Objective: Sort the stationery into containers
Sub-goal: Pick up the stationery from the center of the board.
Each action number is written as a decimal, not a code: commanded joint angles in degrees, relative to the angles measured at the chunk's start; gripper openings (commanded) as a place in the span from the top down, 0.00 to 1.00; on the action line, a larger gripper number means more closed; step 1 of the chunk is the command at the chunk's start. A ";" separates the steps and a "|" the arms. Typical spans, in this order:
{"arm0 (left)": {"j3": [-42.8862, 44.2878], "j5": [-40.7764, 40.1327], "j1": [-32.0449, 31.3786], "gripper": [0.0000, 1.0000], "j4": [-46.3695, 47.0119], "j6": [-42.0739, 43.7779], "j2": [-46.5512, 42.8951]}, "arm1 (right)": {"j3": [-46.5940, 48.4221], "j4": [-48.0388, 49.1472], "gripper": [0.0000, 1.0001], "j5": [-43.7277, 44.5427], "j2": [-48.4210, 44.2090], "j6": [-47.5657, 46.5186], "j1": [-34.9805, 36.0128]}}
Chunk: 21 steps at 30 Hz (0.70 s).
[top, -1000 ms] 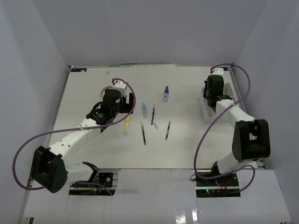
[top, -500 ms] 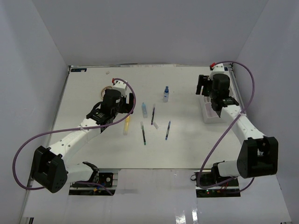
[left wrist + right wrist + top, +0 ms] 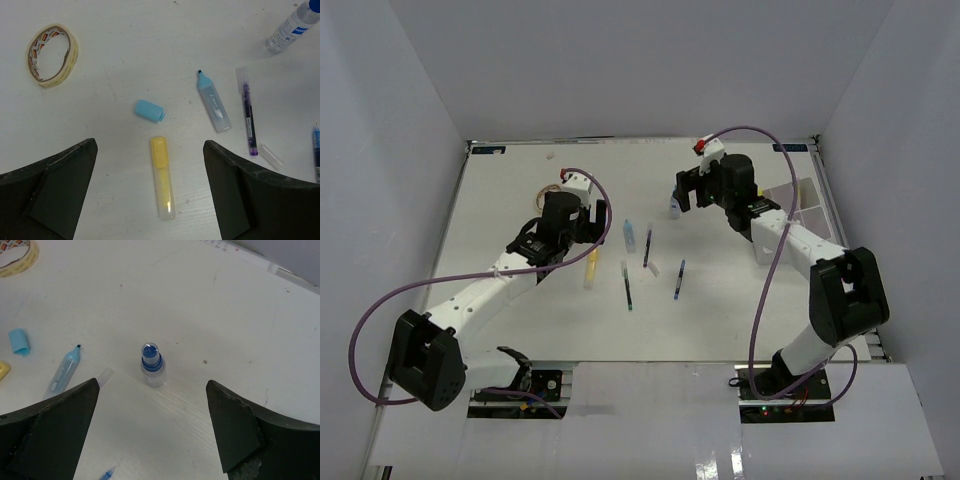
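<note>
My left gripper [image 3: 150, 150] hangs open above a yellow highlighter [image 3: 162, 177] lying on the table, with a finger on each side of it and not touching it. A light-blue cap [image 3: 149, 110], a light-blue highlighter [image 3: 214, 102] and a purple pen [image 3: 248, 117] lie just beyond. My right gripper [image 3: 152, 390] is open and empty above a small upright blue-capped bottle [image 3: 152, 365]. In the top view the white organizer box [image 3: 790, 205] sits at the far right, behind the right gripper [image 3: 686, 190]. The left gripper [image 3: 592, 232] is at centre left.
A tan tape ring [image 3: 52, 55] lies at the far left. A dark pen [image 3: 627, 285] and a blue pen [image 3: 679, 279] lie mid-table, and a clear cap [image 3: 271, 155] lies by the purple pen. White walls enclose the table on three sides.
My right arm has swung left from the organizer box to above the bottle, and its jaws have opened. The left arm has not moved.
</note>
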 commanded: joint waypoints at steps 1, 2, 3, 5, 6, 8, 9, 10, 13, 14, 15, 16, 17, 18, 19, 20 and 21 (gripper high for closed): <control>2.06 -0.49 0.11 0.02 -0.29 -0.05 0.17 | 4.64 3.27 0.06 -2.30 3.52 -1.15 1.51; 2.06 -0.32 0.11 0.02 -0.30 -0.05 0.25 | 5.25 3.18 0.06 -2.39 5.62 -1.06 1.78; 2.15 0.03 0.11 0.02 -0.30 -0.23 0.34 | 5.78 3.27 0.06 -2.22 6.69 -1.06 2.04; 2.15 0.38 0.11 0.02 -0.21 -0.31 0.52 | 7.37 3.27 0.06 -1.43 9.23 -1.15 2.75; 2.15 0.56 0.11 0.02 -0.29 -0.40 0.61 | 7.89 3.44 0.06 -1.16 10.12 -1.23 2.84; 2.15 0.83 0.11 0.02 -0.30 -0.49 0.78 | 9.30 3.80 0.06 -0.11 12.49 -1.15 2.84; 2.24 0.91 0.11 0.02 -0.30 -0.49 0.78 | 9.74 3.80 0.07 0.16 13.19 -1.15 2.92; 2.24 1.00 0.11 0.02 -0.30 -0.49 0.78 | 10.44 3.88 0.08 0.86 13.90 -1.15 2.84; 2.24 1.09 0.11 0.02 -0.30 -0.49 0.87 | 11.41 3.89 0.13 0.95 16.27 -1.15 2.93; 2.24 1.18 0.11 0.02 -0.30 -0.49 0.96 | 11.50 4.15 0.16 1.04 17.06 -1.06 2.93; 2.24 1.26 0.11 0.02 -0.30 -0.49 0.96 | 11.50 4.41 0.17 1.13 17.42 -1.06 2.93; 2.32 1.18 0.11 0.02 -0.21 -0.49 0.96 | 11.41 4.67 0.19 1.21 17.94 -0.88 2.84; 2.33 1.44 0.11 0.02 -0.29 -0.49 0.96 | 11.24 4.85 0.21 1.21 18.12 -0.80 2.92; 2.41 1.44 0.11 0.02 -0.30 -0.49 0.96 | 11.24 4.94 0.25 1.21 18.47 -0.71 2.84; 2.41 1.44 0.11 0.02 -0.30 -0.49 1.05 | 11.24 4.94 0.27 1.21 18.91 -0.62 2.84; 2.41 1.53 0.11 0.02 -0.30 -0.49 1.05 | 11.15 5.11 0.30 1.13 19.00 -0.53 2.84; 2.41 1.62 0.11 0.02 -0.21 -0.40 1.05 | 11.06 5.46 0.36 1.13 19.09 -0.44 2.84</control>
